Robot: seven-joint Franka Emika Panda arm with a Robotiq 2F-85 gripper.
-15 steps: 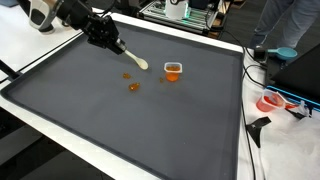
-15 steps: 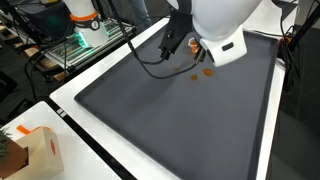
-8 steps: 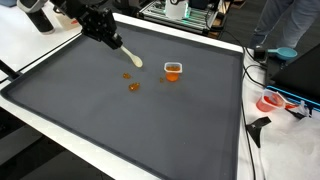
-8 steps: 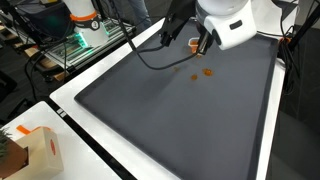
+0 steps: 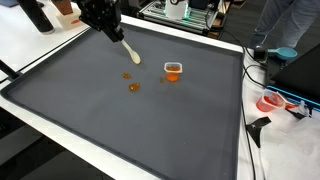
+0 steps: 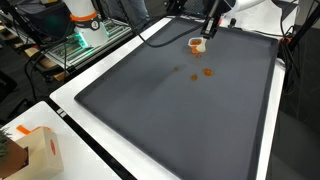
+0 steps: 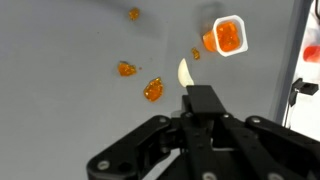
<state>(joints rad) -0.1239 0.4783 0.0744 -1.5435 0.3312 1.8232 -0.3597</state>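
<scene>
Mat (image 5: 150,120): dark grey sheet w/ white border, lying beneath the fingers in all views.

Gripper (image 7: 203,96): black unit, enters wrist view from bottom edge. In an exterior view (image 5: 112,33) it hangs over the mat's far side, clear of the surface. Fingers (image 7: 212,106) are clenched on a spoon handle, no gap visible betw. them.

Cup (image 7: 229,36): small, clear, orange contents, upright on mat. Sits ahead of fingertips and off to the right in wrist view, apart from the spoon. Also seen in both exterior views (image 5: 173,70) (image 6: 197,44).

Spoon (image 7: 185,72): pale cream. Handle is gripped, and the bowl projects straight ahead of the fingertips. In an exterior view (image 5: 130,55) it slants down from the fingers toward the mat. Contact w/ mat can't be confirmed.

Orange bits (image 7: 153,90): four loose pcs on mat.
- One lies just ahead of the spoon bowl, betw. it and the cup.
- Two lie left of the fingertips, near the bowl.
- One lies farther ahead, to the left.
</scene>
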